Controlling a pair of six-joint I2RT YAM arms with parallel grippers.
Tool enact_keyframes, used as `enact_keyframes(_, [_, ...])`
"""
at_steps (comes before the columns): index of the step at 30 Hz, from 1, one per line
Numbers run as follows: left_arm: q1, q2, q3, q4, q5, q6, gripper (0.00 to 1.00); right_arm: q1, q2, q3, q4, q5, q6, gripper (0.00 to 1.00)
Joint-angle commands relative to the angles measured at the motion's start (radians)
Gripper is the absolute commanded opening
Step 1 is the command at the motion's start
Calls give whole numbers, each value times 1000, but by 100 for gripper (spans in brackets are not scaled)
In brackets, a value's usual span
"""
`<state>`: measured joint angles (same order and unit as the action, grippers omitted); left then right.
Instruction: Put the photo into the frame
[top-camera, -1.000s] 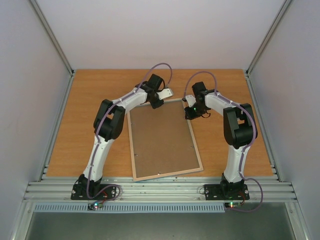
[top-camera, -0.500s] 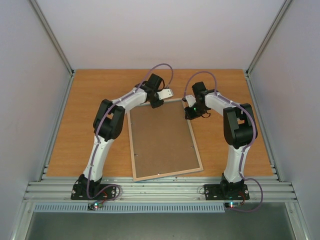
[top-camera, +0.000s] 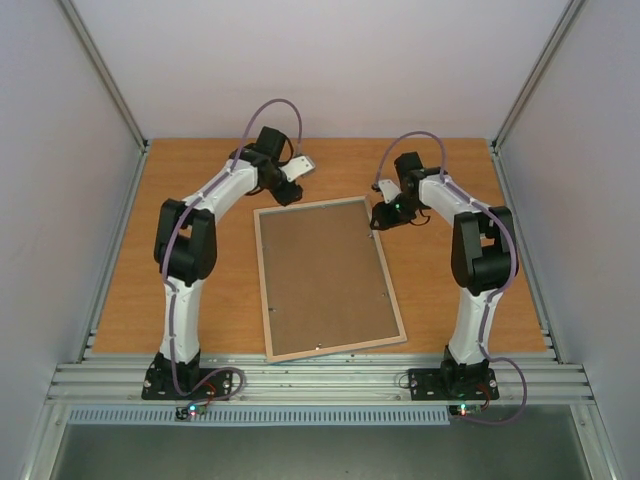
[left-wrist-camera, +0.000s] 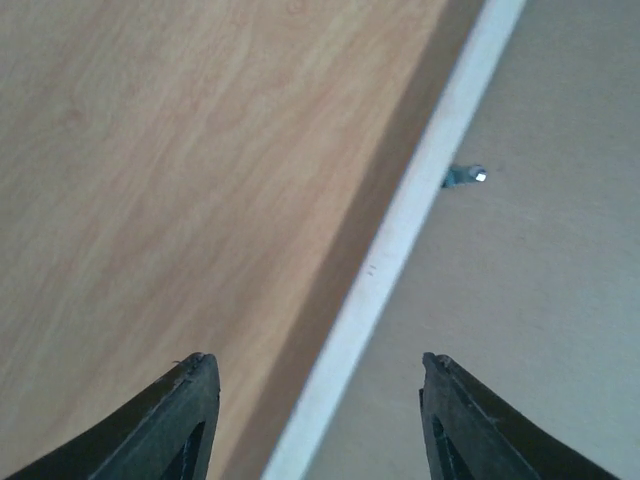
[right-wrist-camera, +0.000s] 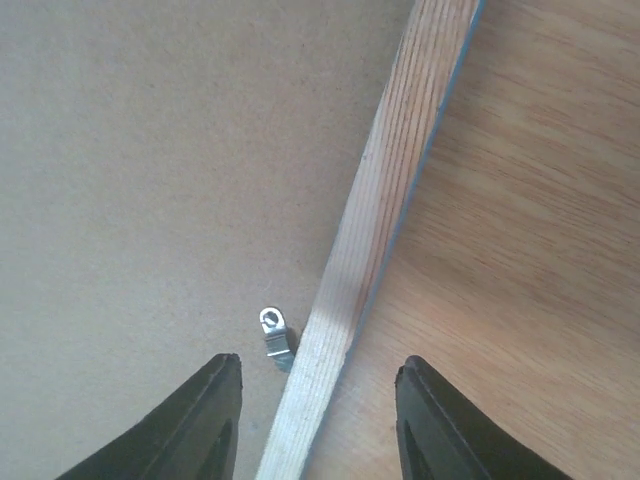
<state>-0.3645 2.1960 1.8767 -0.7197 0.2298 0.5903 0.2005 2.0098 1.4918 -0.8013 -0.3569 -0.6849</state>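
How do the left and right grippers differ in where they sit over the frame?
The left gripper hangs over the frame rail near its far left corner, backing board on its right; the right gripper hangs near the far right corner, board on its left. The left gripper's fingers look spread wider than the right gripper's. Both are open, holding nothing.

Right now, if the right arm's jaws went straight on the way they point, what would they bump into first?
Probably the pale wooden rail of the large rectangular picture frame, which runs between the open right jaws. How far off it lies is unclear.
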Motion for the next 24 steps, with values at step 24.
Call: enact_keyframes(24, [-19, -483, -579, -65, -36, -25, 58, -124, -230, -224, -91, -209, 7, 48])
